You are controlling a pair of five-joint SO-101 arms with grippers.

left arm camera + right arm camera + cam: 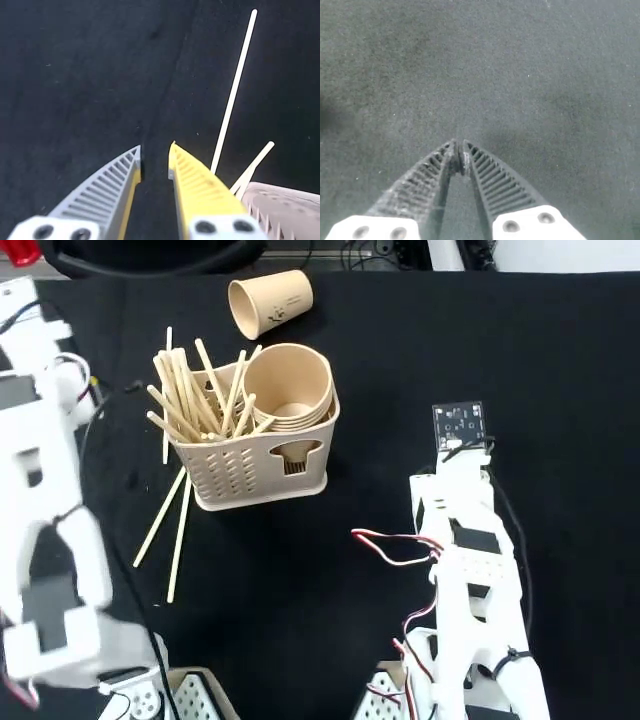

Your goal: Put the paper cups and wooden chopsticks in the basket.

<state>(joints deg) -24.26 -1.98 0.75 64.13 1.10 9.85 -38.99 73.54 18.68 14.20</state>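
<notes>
Mid-job: left gripper (pixel 155 146) slightly open and empty, loose chopsticks (pixel 232 95) lying just ahead of it beside the basket (pixel 285 200), right gripper (pixel 459 143) closed on nothing, one cup (pixel 270 302) tipped over beyond the basket, so next is probably a low pinch on a stick.

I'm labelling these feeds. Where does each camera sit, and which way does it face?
High view: fixed above, looking down on table, basket, loose chopsticks, both arms.
Left wrist view: on left arm, past the open left gripper toward those chopsticks and the basket's corner.
Right wrist view: on right arm, past the shut right gripper onto the table.
Shared: high and left wrist both show basket and chopsticks.
</notes>
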